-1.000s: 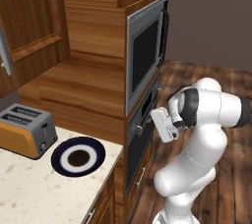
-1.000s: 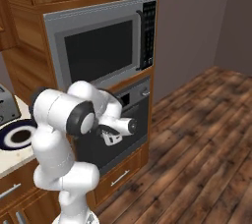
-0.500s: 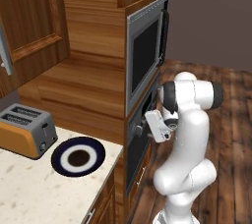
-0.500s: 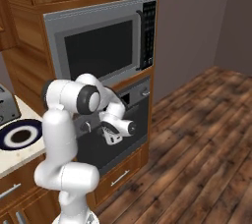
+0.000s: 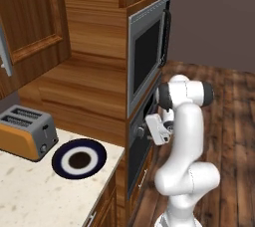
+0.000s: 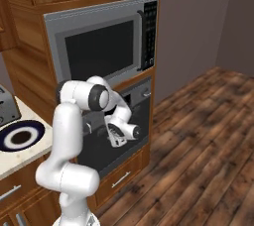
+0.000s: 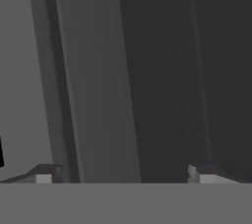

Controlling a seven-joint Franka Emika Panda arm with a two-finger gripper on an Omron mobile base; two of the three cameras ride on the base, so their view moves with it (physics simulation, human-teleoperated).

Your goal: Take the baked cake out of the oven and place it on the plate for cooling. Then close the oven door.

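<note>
The oven [image 5: 135,157] sits below the microwave, and the oven door [image 6: 101,150] stands shut, so the baked cake is hidden. My gripper [image 5: 146,125] hovers right at the door's upper part, just under the control strip. It also appears from the other side [image 6: 113,140]. In the hand view my gripper [image 7: 125,176] is open, its fingertips [image 7: 44,174] spread wide. The door's grey bar handle [image 7: 96,70] runs across the view just ahead, between their lines. The plate [image 5: 62,164] lies bare on the counter beside the oven [image 6: 10,143].
A silver-framed microwave [image 6: 99,46] is built in above the oven. A toaster [image 5: 25,131] stands on the counter left of the plate. Wooden cabinets surround the oven, with a drawer [image 6: 121,179] below it. Wooden floor [image 6: 198,136] stretches to the right.
The arm has folded upright and swung in toward the oven. The gripper has moved closer to the door handle and stays open.
</note>
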